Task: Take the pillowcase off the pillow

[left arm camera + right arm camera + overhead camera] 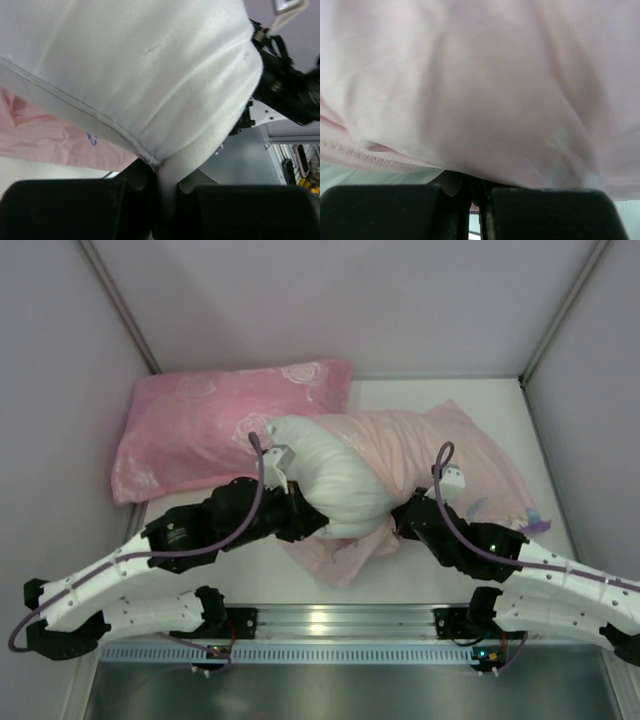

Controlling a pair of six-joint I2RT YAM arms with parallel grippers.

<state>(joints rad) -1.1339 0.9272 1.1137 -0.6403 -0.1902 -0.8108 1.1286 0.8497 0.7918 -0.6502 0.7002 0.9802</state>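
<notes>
The white pillow (pixel 335 475) lies across the table's middle, half out of the pillowcase (pixel 460 455), which shows its pale pink inner side and is bunched under and right of the pillow. My left gripper (pixel 318 522) is shut on the pillow's near seam corner (pixel 167 167); white fabric (pixel 150 65) fills the left wrist view. My right gripper (pixel 400 520) is shut on the pillowcase's pale pink fabric (pixel 480 90), which fills the right wrist view. A bit of purple print (pixel 530 518) shows at the right.
A brighter pink rose-patterned pillow (pixel 210 425) lies at the back left. Grey walls enclose the table on three sides. The metal rail (pixel 340 625) with the arm bases runs along the near edge.
</notes>
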